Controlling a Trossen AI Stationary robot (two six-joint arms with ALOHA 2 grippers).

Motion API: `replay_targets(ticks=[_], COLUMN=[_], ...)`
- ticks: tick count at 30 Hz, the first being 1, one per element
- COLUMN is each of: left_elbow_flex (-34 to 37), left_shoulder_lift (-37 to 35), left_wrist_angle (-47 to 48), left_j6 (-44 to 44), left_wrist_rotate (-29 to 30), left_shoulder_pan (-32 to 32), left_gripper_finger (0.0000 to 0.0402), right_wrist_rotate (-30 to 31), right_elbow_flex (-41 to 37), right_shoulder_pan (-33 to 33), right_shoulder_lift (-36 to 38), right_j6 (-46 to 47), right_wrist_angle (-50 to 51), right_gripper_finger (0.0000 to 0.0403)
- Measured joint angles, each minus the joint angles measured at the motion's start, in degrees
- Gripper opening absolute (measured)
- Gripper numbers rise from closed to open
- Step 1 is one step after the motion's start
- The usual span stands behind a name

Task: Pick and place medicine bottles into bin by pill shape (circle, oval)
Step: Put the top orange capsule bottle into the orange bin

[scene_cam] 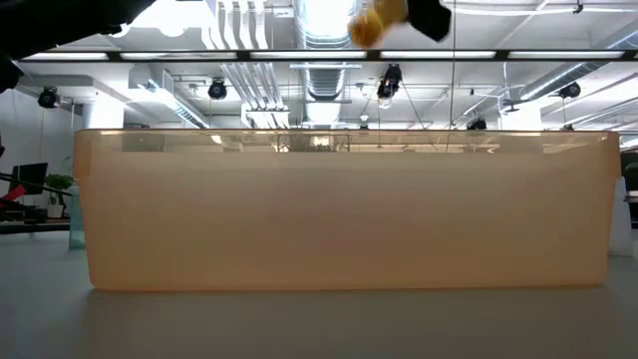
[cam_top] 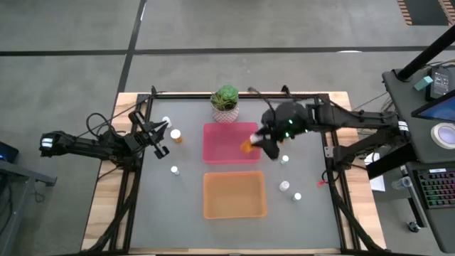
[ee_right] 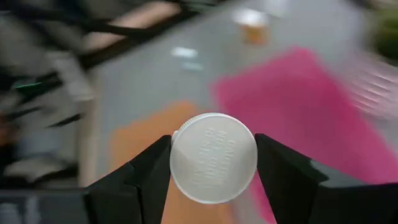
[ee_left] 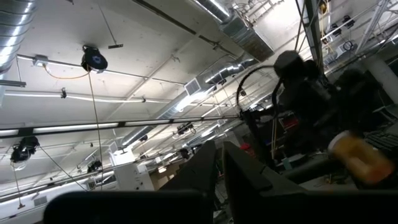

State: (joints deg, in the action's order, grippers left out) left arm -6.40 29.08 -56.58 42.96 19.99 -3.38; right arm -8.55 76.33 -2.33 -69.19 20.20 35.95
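My right gripper hangs over the right edge of the pink tray, shut on an orange medicine bottle with a white cap. The same bottle shows high up in the low view. My left gripper is shut on nothing at the table's left side, its fingers pointing upward. Loose bottles stand on the mat: an orange one and a white one at far left, and one left of the orange tray. My right gripper pinches the bottle between its two fingers, one on each side at the cap's rim. The cap's top faces back toward the wrist, so the bottle lies along the fingers. The bottle is lifted clear, above the pink tray's right edge.
A potted plant stands at the far edge behind the pink tray. Three more bottles stand right of the trays. In the low view the orange tray's wall fills most of the width.
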Motion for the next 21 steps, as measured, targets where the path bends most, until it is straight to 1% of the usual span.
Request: replay_targets(ticks=[4,9,12,14,18,21], left_elbow_flex=[0.0,0.0,0.0,0.0,0.0,-0.1], left_shoulder_lift=[0.0,0.0,0.1,0.0,0.0,0.0], left_wrist_angle=[-0.1,-0.1,-0.1,0.0,-0.1,-0.3], left_j6=[0.0,0.0,0.0,0.0,0.0,0.0], left_wrist_rotate=[0.0,0.0,0.0,0.0,0.0,0.0], left_shoulder_pan=[0.0,0.0,0.0,0.0,0.0,0.0], left_gripper_finger=[0.0013,0.0013,0.0013,0.0013,0.0013,0.0013], right_wrist_rotate=[-11.0,-18.6,-25.2,-28.8,-29.3,-29.4], right_elbow_flex=[-2.6,-4.9,-5.8,-6.2,-6.2,-5.5], right_shoulder_pan=[3.6,7.0,8.4,9.4,11.6,12.1], right_shoulder_lift=[0.6,-0.2,-1.1,-2.1,-4.6,-5.9], right_j6=[-3.5,-6.8,-8.2,-8.2,-8.0,-6.3], right_wrist_angle=[-12.2,-33.5,-40.5,-42.2,-46.4,-47.4], right_gripper_finger=[0.0206,0.0206,0.0206,0.0206,0.0205,0.0205])
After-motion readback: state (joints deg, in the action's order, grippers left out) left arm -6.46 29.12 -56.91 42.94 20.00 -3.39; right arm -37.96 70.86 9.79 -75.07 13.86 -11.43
